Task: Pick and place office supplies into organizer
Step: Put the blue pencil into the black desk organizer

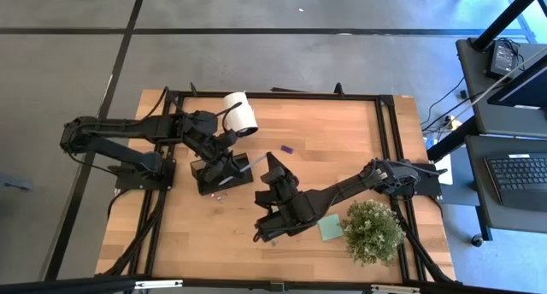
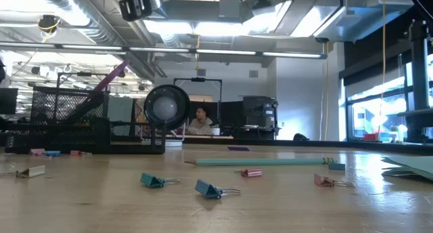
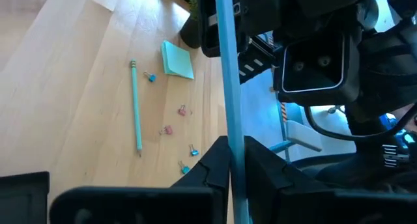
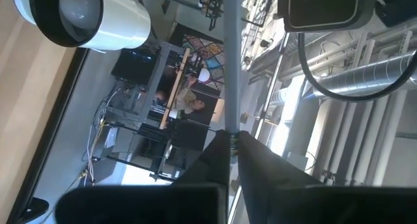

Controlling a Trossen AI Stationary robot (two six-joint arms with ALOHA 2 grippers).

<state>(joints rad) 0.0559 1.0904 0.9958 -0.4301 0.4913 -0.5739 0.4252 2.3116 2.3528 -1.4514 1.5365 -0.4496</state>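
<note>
Left tool [image 1: 229, 160] is pinching one pale pencil [image 3: 228, 87] above the organizer [image 1: 208, 176], mostly hidden beneath it. Right tool [image 1: 275, 170] is gripping the same pencil [image 4: 230, 61]. Beyond the left tool, five clips [image 3: 183, 110] are lying scattered.

High view: straight down from well above onto the whole pale wooden bench [image 1: 333, 140]. Low view: at bench-top level, close to scattered small binder clips [image 2: 210, 189], facing the room. Left wrist view: looking along a held pale blue pen [image 3: 229, 87] toward the bench. Shared with low view: a long pale green pencil [image 3: 135, 107].
</note>
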